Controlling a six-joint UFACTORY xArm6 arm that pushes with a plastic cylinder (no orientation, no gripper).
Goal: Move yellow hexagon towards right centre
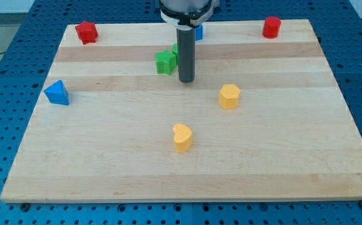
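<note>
My tip (186,81) left of yellow hexagon (229,96), apart.

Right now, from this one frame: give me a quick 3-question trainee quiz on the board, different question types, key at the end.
1. True or false: my tip touches the yellow hexagon.
2. Multiple choice: which block lies nearest my tip? A) the green block B) the blue triangular block C) the yellow heart
3. Fill in: the two blocks at the board's top corners, the red block at the view's left and the red cylinder at the view's right, are both ____.

Key
1. False: the tip stands apart, up and to the hexagon's left in the view.
2. A
3. red
</note>
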